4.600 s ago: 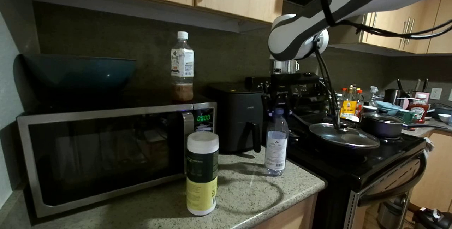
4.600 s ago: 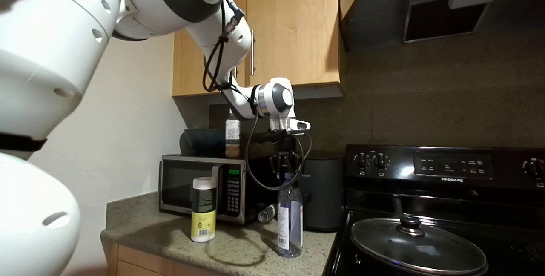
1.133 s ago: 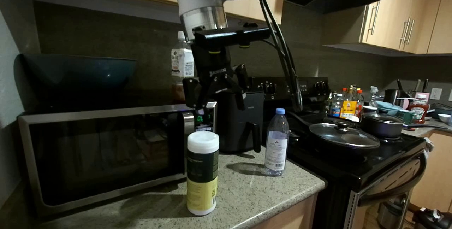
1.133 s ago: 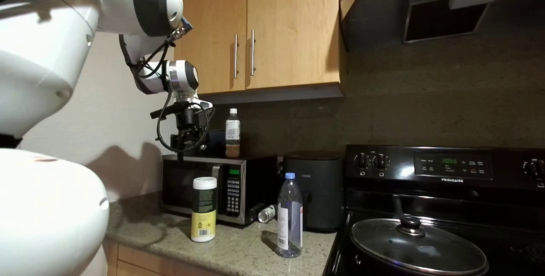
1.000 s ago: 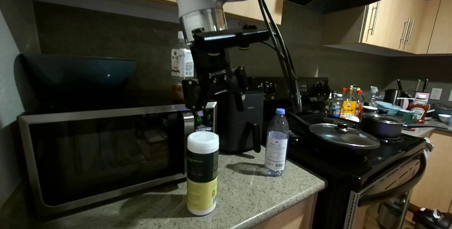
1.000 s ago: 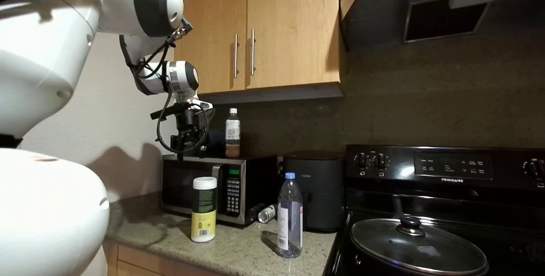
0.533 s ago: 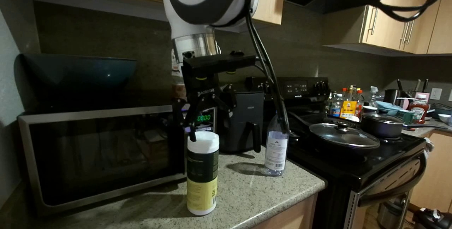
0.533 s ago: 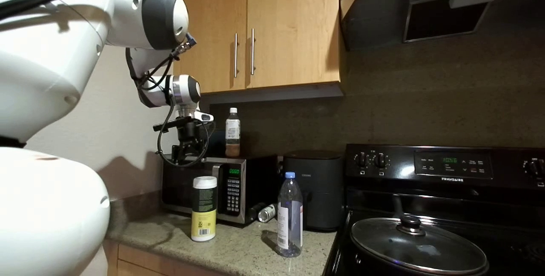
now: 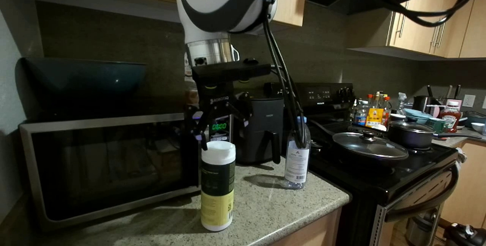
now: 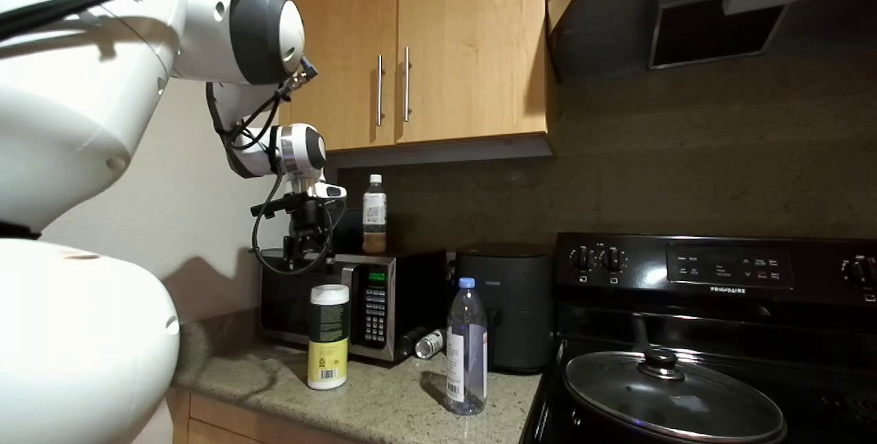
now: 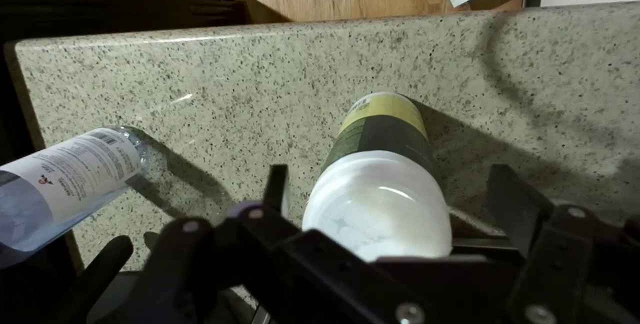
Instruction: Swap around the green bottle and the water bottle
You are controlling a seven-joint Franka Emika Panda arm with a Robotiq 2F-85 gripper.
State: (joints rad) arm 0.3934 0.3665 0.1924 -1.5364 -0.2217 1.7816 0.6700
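Note:
The green bottle (image 9: 217, 189), with its white cap and dark-and-yellow label, stands upright on the counter before the microwave in both exterior views. My gripper (image 9: 224, 131) hangs open just above it, slightly toward the microwave side. In the wrist view the bottle's white cap (image 11: 380, 204) lies between the widely parted fingers (image 11: 276, 186), below their tips and apparently untouched. The water bottle (image 10: 467, 362), clear with a blue cap and pale label, stands upright nearer the stove. The arm's cables partly cover it in an exterior view.
Close behind the green bottle is the microwave (image 10: 329, 307), carrying a white-capped bottle (image 10: 374, 218) and a dark bowl (image 9: 87, 77). A black air fryer (image 10: 507, 307) and a fallen can (image 10: 429, 344) are behind the water bottle. A lidded pan (image 9: 368, 147) sits on the stove.
Since the oldest frames my gripper has left the water bottle's cap and travelled over to the green bottle. During the last second it has come lower. Both bottles stay in place.

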